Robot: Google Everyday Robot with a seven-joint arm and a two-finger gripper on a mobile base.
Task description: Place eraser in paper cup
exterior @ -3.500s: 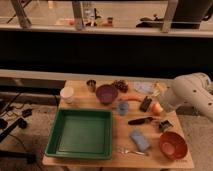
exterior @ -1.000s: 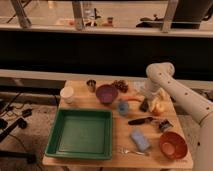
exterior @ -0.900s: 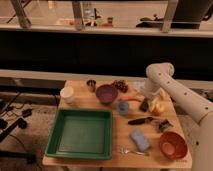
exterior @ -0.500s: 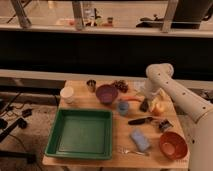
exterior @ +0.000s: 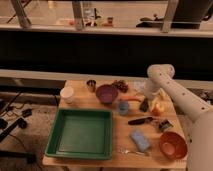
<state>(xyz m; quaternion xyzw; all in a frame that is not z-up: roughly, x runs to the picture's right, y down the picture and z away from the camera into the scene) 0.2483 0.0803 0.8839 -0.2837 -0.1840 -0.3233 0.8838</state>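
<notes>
one worry: the gripper [exterior: 148,99] is hanging spread wide over what looks like the eraser [exterior: 144,105], well apart from the paper cup [exterior: 66,94], and closing off-centre is risking knocking it away.

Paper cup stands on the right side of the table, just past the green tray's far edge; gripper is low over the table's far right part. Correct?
One thing is off: the paper cup stands on the left side of the table, not the right. The camera view shows it just past the green tray's far edge. The gripper is indeed low over the far right part.
</notes>
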